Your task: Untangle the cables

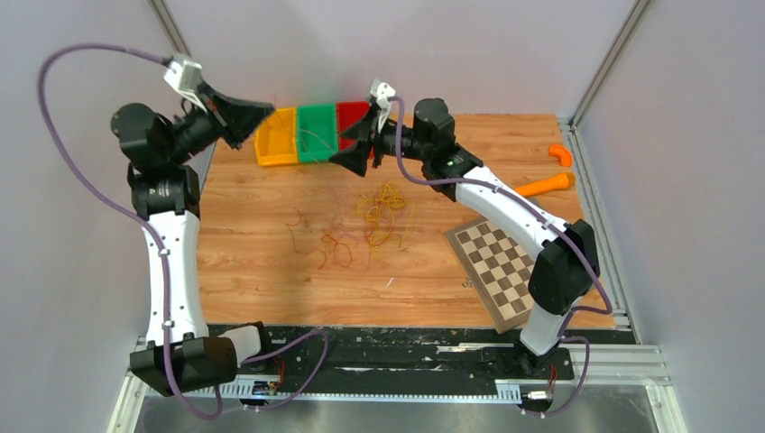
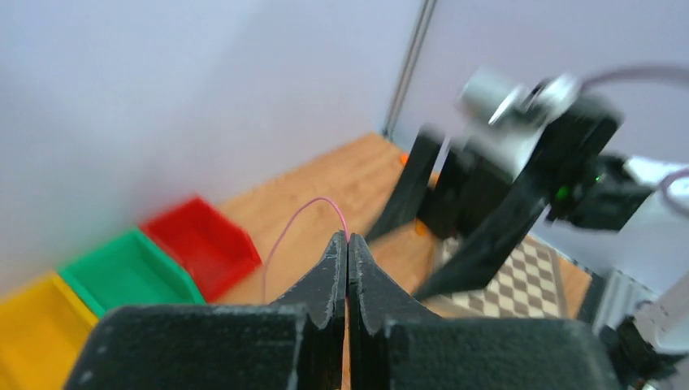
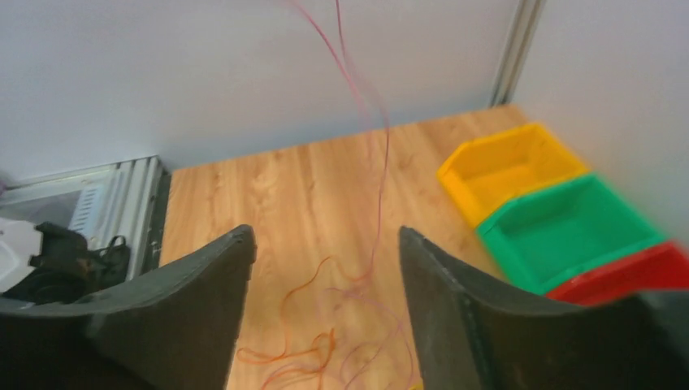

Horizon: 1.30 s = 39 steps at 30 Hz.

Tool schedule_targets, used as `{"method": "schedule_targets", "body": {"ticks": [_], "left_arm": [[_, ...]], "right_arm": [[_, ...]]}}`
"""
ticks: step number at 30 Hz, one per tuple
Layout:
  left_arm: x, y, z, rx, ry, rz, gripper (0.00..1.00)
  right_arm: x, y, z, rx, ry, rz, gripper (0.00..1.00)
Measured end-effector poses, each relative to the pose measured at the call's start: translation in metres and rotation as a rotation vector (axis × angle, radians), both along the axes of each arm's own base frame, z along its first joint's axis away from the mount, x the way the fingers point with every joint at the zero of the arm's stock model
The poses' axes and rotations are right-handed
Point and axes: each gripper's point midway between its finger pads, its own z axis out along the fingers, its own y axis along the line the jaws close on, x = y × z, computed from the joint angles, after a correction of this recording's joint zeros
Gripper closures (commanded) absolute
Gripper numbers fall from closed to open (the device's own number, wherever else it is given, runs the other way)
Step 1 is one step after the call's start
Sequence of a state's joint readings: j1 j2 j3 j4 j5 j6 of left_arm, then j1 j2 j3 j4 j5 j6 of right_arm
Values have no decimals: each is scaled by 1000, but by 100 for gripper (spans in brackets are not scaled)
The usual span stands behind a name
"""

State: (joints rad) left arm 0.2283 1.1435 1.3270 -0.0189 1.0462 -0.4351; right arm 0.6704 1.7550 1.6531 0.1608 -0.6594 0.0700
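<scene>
Left claw [image 2: 348,237] clenched on one red cable [image 3: 383,154], its long axis near vertical, running down to the table [image 3: 244,195]; right claw [image 3: 325,244] released, empty.

We find no text, label, brand, number or sign that we can read in any of the three views.
</scene>
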Motion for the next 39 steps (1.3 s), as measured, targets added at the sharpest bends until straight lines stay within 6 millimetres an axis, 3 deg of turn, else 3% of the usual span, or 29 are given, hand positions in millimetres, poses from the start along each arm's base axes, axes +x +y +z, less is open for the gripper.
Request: {"method": "schedule_targets", "body": {"ticks": [1, 4, 7, 9, 13, 18, 20, 24, 28, 34, 39], "left_arm": [[-1, -2, 26, -6, -49, -7, 100], [-9, -9, 92, -13, -189, -34, 100], [-22, -20, 150, -29, -316, -70, 100], [-30, -27, 182, -49, -383, -89, 100], [-38, -32, 225, -89, -475, -105, 100], [-37, -31, 254, -142, -535, -88, 100], [-36, -28, 259, -158, -547, -70, 100], [-34, -25, 263, -175, -553, -39, 100], [-18, -19, 243, -167, -505, 14, 100], [29, -10, 181, -132, -372, 62, 100], [66, -4, 134, -128, -260, 83, 100]], "right_arm": [[-1, 0, -18, -34, 14, 9, 12], [-4, 1, -54, -106, 72, 31, 3], [-1, 4, -62, -123, 88, 39, 0], [4, 8, -56, -114, 81, 42, 0], [12, 19, -42, -83, 59, 53, 2], [19, 38, -32, -43, 28, 60, 19], [21, 46, -37, -37, 32, 60, 18], [23, 53, -58, -58, 75, 61, 5], [23, 45, -84, -94, 108, 39, 0], [34, -7, -134, -205, 196, -59, 0], [45, -62, -153, -265, 251, -154, 0]]}}
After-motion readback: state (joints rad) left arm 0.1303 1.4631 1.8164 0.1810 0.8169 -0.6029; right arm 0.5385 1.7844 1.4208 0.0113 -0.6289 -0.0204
